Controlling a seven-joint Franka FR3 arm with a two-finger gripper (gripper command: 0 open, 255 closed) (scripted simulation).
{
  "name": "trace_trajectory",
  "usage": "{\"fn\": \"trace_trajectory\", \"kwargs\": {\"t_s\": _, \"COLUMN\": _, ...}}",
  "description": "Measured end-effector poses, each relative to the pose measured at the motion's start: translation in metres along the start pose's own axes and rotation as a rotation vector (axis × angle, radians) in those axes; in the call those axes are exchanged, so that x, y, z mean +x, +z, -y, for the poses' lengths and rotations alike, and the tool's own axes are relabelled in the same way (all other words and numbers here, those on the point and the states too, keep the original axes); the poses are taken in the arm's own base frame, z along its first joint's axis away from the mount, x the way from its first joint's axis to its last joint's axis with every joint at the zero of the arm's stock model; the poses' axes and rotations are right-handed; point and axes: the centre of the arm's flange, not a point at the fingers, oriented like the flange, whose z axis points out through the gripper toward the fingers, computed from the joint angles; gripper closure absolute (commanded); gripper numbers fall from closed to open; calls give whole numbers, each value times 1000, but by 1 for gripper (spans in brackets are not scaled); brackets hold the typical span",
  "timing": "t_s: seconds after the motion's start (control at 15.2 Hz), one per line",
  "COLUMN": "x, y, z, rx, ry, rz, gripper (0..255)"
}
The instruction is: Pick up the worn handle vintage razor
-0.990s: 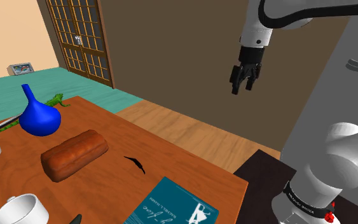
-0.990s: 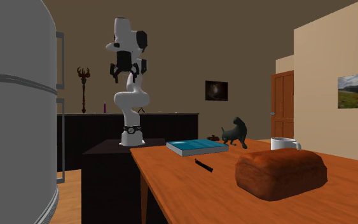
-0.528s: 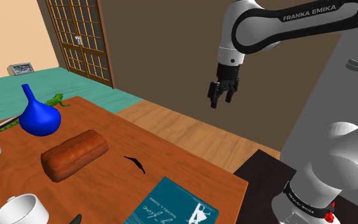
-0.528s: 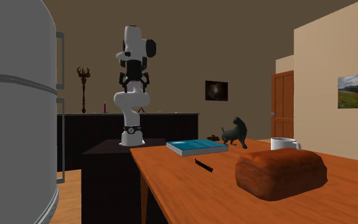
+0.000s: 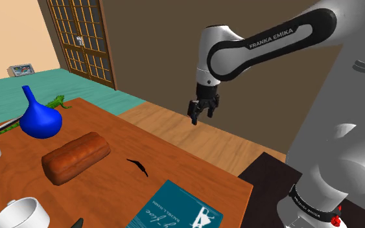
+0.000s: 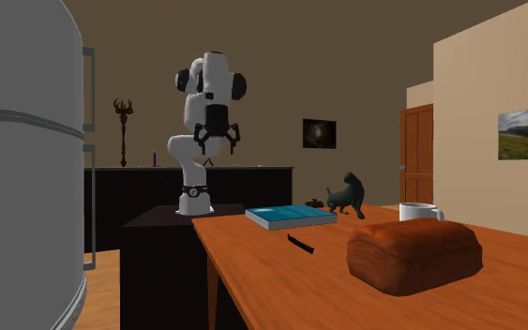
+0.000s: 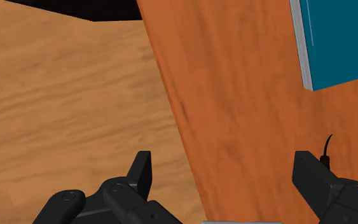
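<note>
My gripper (image 5: 201, 116) hangs in the air in the upper middle of the shoulder view, high over the wooden floor (image 5: 194, 139), past the far edge of the table (image 5: 194, 175). My two fingers stand wide apart and hold nothing.

The razor (image 5: 137, 166) is a thin black thing. It lies flat on the table in the lower middle of the shoulder view, well apart from my gripper. The brown loaf of bread (image 5: 76, 155) lies near it on the left. The teal book (image 5: 174, 208) lies near it, toward the bottom of the frame. A blue vase (image 5: 40, 118) stands farther left, with a little green lizard (image 5: 58, 100) behind it. A white mug (image 5: 22, 214) sits in the lower left corner.

In the second exterior view my gripper (image 6: 217, 148) is up in the upper middle, and the razor (image 6: 299, 243) lies low in the middle, between the book (image 6: 290, 217) and the loaf (image 6: 414, 253). A small black cat (image 6: 346, 195) stands behind the book.

In the wrist view the table's edge runs between my fingers (image 7: 142, 170). A thin black curl (image 7: 327, 146) sits just by one finger; it may be the razor's tip, but I cannot be sure.
</note>
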Motion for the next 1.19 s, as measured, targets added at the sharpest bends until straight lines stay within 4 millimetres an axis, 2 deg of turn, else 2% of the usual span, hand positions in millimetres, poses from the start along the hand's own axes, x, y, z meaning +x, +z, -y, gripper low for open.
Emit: {"fn": "trace_trajectory", "kwargs": {"t_s": 1.19, "x": 105, "y": 147, "z": 152, "rx": -20, "ry": -65, "rz": -45, "gripper": 0}}
